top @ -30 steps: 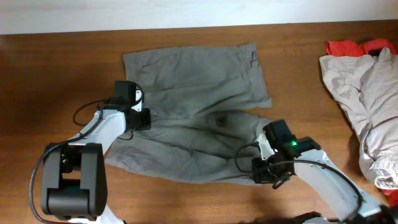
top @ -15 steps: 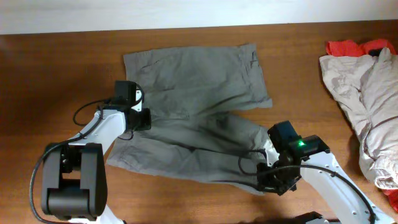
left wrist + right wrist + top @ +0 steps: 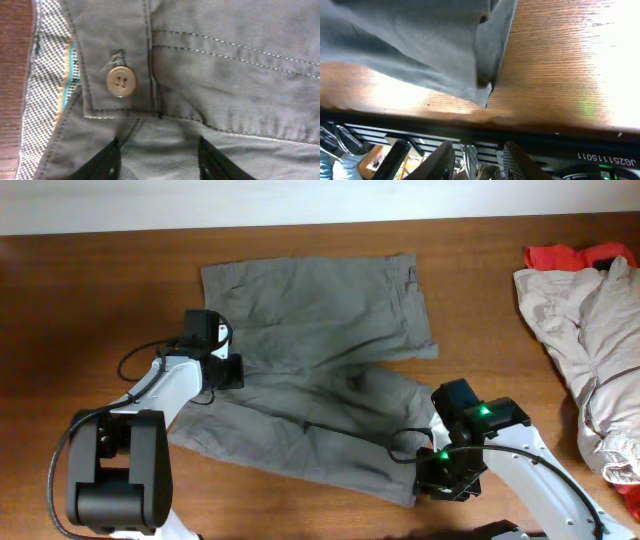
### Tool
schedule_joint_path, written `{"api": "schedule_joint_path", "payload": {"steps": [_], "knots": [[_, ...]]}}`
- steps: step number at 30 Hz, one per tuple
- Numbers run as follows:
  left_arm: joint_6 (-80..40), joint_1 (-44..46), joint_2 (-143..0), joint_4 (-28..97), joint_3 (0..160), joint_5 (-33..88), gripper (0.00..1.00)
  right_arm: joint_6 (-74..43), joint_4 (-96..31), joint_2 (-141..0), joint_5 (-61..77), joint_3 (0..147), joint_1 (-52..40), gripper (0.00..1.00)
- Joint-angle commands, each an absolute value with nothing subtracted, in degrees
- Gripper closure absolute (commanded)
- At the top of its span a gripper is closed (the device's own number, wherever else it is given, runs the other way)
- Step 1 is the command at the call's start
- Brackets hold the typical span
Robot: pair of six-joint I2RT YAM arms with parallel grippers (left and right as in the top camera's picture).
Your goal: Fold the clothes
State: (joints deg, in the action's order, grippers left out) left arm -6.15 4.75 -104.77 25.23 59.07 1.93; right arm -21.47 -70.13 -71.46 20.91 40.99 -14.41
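Though creased, shorts (image 3: 310, 320): legs rightward.

One line of print could be read, a white serial-style string on a dark bar (image 3: 607, 161) below the table (image 3: 555, 65) edge, at the lower right of the right wrist view. It appeared to begin "JG25" and ran on in digits, among them ones, fives and a zero. The characters were too small to read with certainty.
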Motion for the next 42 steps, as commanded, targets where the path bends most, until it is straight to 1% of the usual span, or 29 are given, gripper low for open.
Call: {"api": "schedule_joint_path", "payload": {"steps": [1, 3, 5, 8, 10, 11, 12, 13, 17, 20, 24, 28, 31, 35, 37, 42], "knots": [[-5.1, 4.3, -105.4, 25.5, 58.2, 0.8, 0.46, -22.6, -67.2, -71.2, 20.4, 41.4, -14.7, 0.63], [-5.1, 4.3, -105.4, 25.7, 58.2, 0.8, 0.45, -22.9, -61.9, -71.2, 20.4, 41.4, -14.6, 0.64], [-5.1, 4.3, -105.4, 25.9, 58.2, 1.0, 0.45, -22.8, -55.1, -71.2, 20.3, 41.5, -14.5, 0.67], [-4.0, 4.3, -105.4, 26.4, 58.2, 2.9, 0.44, -22.9, -44.9, -71.2, 19.5, 41.5, -14.5, 0.67], [-3.7, 4.3, -105.4, 26.6, 58.2, 3.7, 0.43, -23.1, -40.9, -71.3, 16.4, 41.5, -14.5, 0.67], [-3.7, 4.3, -105.4, 26.6, 58.2, 3.7, 0.43, -23.2, -40.1, -71.6, 14.4, 41.5, -14.5, 0.67], [-3.6, 4.3, -105.4, 26.6, 58.2, 3.7, 0.43, -23.9, -39.9, -72.0, 11.8, 41.5, -14.5, 0.61], [-3.6, 4.3, -105.4, 26.6, 58.2, 3.7, 0.42, -24.6, -40.1, -72.6, 9.5, 41.5, -14.5, 0.53], [-3.6, 4.3, -105.4, 26.4, 58.2, 3.6, 0.41, -24.5, -40.2, -76.4, 2.3, 41.4, -14.4, 0.45], [-3.5, 4.3, -105.4, 26.4, 58.2, 3.6, 0.41, -24.5, -40.0, -78.3, 1.1, 41.4, -12.7, 0.45], [-3.1, 4.3, -105.4, 26.2, 58.2, 3.6, 0.40, -24.5, -38.0, -78.9, 0.6, 41.4, -7.5, 0.45], [-3.1, 4.3, -105.4, 25.8, 58.2, 3.6, 0.40, -23.0, -36.8, -79.3, 3.5, 41.4, -2.7, 0.45], [-3.1, 4.3, -105.4, 25.6, 58.2, 3.6, 0.40, -19.5, -34.6, -80.2, 5.7, 41.4, -1.7, 0.45], [-3.1, 4.3, -105.4, 25.6, 58.2, 3.6, 0.40, -19.3, -32.6, -83.8, 8.6, 41.4, -1.8, 0.45], [-3.1, 4.3, -105.4, 25.7, 58.2, 3.6, 0.40, -17.8, -30.5, -86.2, 11.8, 41.4, -1.8, 0.47], [-3.1, 4.3, -105.4, 26.1, 58.2, 3.9, 0.40, -16.6, -26.9, -88.3, 15.0, 41.5, -1.8, 0.68]]}}
